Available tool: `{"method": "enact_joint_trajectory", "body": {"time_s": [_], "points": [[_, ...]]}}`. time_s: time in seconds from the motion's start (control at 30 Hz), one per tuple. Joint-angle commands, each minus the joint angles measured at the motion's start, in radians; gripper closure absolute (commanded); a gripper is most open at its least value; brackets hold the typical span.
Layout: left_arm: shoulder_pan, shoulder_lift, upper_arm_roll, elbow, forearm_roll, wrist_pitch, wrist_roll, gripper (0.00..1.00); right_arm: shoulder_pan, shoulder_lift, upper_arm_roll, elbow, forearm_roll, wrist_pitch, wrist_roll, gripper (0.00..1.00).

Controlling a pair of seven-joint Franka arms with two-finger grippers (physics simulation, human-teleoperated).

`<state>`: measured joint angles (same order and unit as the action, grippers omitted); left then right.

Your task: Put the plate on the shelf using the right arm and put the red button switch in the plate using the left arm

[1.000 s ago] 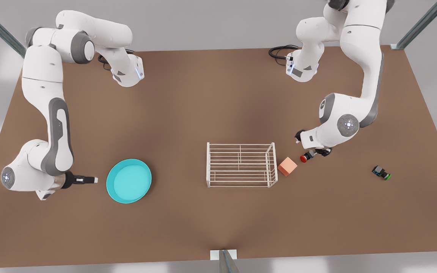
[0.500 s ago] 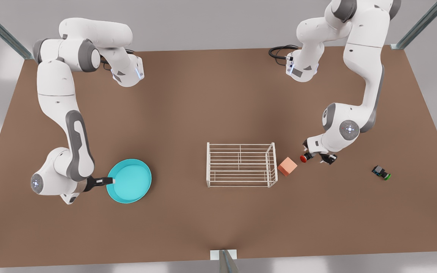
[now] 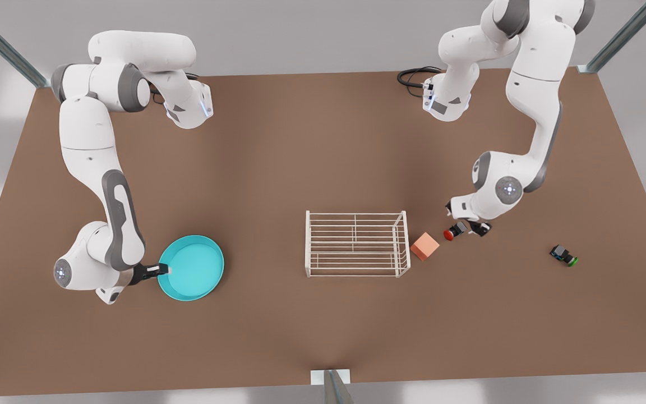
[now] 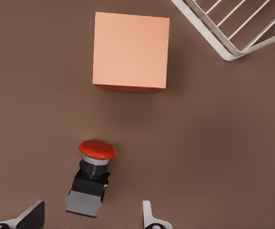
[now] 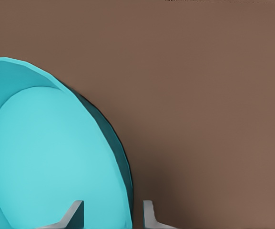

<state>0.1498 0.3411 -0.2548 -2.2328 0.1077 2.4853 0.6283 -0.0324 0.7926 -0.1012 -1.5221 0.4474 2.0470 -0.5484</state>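
The turquoise plate (image 3: pixel 191 268) (image 5: pixel 46 157) lies flat on the table at the front view's left. My right gripper (image 3: pixel 160 270) (image 5: pixel 112 217) is open at the plate's edge, one finger inside the rim and one outside. The white wire shelf (image 3: pixel 356 244) (image 4: pixel 228 38) stands at the middle. To its right on the table lies the red button switch (image 3: pixel 453 232) (image 4: pixel 92 176) on its side, cap toward the salmon cube. My left gripper (image 3: pixel 465 227) (image 4: pixel 90 219) hangs open just over it, a finger on either side of the switch's black body.
A salmon-pink cube (image 3: pixel 425 246) (image 4: pixel 130 50) sits between the shelf and the red switch, close to both. A green-capped switch (image 3: pixel 564 255) lies farther toward the front view's right. The brown table (image 3: pixel 300 146) stretches bare behind the shelf.
My right gripper has slid from beside the plate onto its rim. My left gripper has shifted slightly around the red switch, which stays in place.
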Motion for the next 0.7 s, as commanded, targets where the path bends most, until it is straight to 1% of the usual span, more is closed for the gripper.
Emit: {"method": "enact_joint_trajectory", "body": {"time_s": [0.0,0.13,0.27,0.33,0.37,0.4,0.43,0.53,0.57,0.6,0.67], "points": [[-0.001,0.015,-0.003,0.007,-0.006,0.021,0.048,0.0,0.0,0.004,0.0,0.0,0.004,0.005,-0.088,0.41],[-0.001,0.039,-0.029,0.013,-0.042,0.021,0.051,0.0,-0.001,0.013,0.0,0.0,0.007,0.005,-0.1,0.44],[-0.001,0.053,-0.031,0.015,-0.056,0.023,0.051,0.0,-0.001,0.017,0.0,0.0,0.007,0.027,-0.102,0.44],[-0.003,0.061,-0.043,0.035,-0.059,0.026,0.05,0.0,-0.001,0.017,0.0,0.0,0.007,0.027,-0.102,0.46],[-0.001,0.065,-0.043,0.042,-0.057,0.024,0.051,0.0,-0.001,0.017,0.0,0.0,0.007,0.027,-0.102,0.49],[0.004,0.067,-0.043,0.055,-0.056,0.024,0.054,0.0,-0.001,0.019,0.0,0.0,0.007,0.027,-0.102,0.56],[0.005,0.076,-0.043,0.065,-0.054,0.024,0.054,0.0,0.0,0.017,0.0,0.0,0.007,0.027,-0.102,0.6],[0.007,0.108,-0.043,0.093,-0.046,0.026,0.054,0.0,-0.001,0.017,0.0,0.0,0.007,0.027,-0.102,0.61],[0.01,0.11,-0.041,0.091,-0.045,0.026,0.054,0.0,0.0,0.017,0.0,0.0,0.007,0.027,-0.102,0.63],[0.013,0.11,-0.041,0.093,-0.042,0.026,0.054,0.0,0.0,0.017,0.0,0.0,0.007,0.027,-0.102,0.63],[0.03,0.124,-0.043,0.094,-0.022,0.029,0.054,0.0,-0.001,0.017,0.0,0.0,0.007,0.025,-0.102,0.71]]}}
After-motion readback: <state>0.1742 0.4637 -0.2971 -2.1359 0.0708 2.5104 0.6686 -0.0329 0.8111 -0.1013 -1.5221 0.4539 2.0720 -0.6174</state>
